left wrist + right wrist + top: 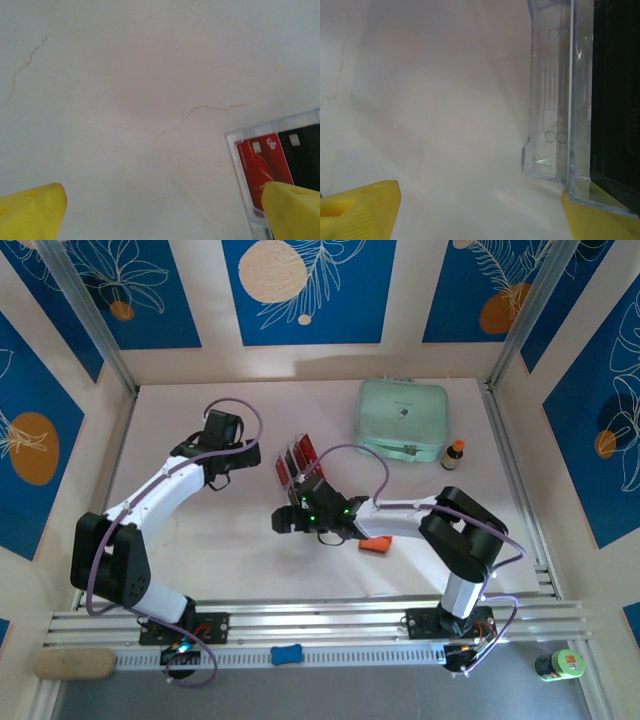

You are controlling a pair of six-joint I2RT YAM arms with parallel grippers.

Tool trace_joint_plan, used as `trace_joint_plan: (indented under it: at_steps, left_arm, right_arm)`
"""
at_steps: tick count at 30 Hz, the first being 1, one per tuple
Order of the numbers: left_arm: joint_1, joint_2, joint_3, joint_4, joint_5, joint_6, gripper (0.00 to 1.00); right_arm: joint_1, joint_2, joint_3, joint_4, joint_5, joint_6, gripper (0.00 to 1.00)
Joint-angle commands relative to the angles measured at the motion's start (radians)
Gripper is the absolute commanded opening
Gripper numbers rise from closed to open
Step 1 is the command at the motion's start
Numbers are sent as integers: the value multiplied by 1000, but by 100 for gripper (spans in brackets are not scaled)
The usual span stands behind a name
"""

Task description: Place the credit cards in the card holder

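we see the left fingers (31, 211) spread wide and released, with nothing between them, over bare white tabletop (125, 75). just to their right stands the clear plastic rack (239, 145), and in it a red card (265, 160) sits beside a black card (306, 155). one yellow finger overlaps the near end of the red card in the left wrist view; we cannot tell whether it touches.

from above, the credit cards (297, 460) stand in that rack near the middle of the tabletop, the red ones and the dark ones mixed along it. the left arm reaches in from the left and ends just left of the rack.

the right fingers (360, 211) are also released and well apart, grasping nothing. in the right wrist view the rack's clear wall and a black card fill the right side, and the rack's lower corner sits right at one finger; contact is not clear to us. from above, these fingers lie just on the near side of the rack.

the card holder (375, 544), orange, lies on the tabletop near and to the right of the rack, partly tucked under the right forearm. we cannot tell whether it is folded or open.

a mint-green case (403, 420) rests at the far right, with a small bottle (455, 453) just beside it.
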Motion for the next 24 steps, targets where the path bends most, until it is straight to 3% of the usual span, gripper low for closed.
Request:
trace_joint_plan:
  at_steps: [1,6,12,17,24]
  left_arm:
    - [13,-25,13,-21,18,-22,100]
    - [14,-30,12,-27,21,-32,100]
    - [14,-49,-4,-28,24,-34,100]
    - [14,-72,-33,-19,34,-27,100]
    - [14,-124,-79,-2,97,-25,100]
  right_arm:
    - [-7,54,62,59,60,29,85]
    - [-62,152,164,96,40,17,85]
    - [-127,180,263,63,-136,-88,81]
    - [-125,33,149,17,-243,-126,79]
    - [-158,-287,-123,-134,-157,-52,80]
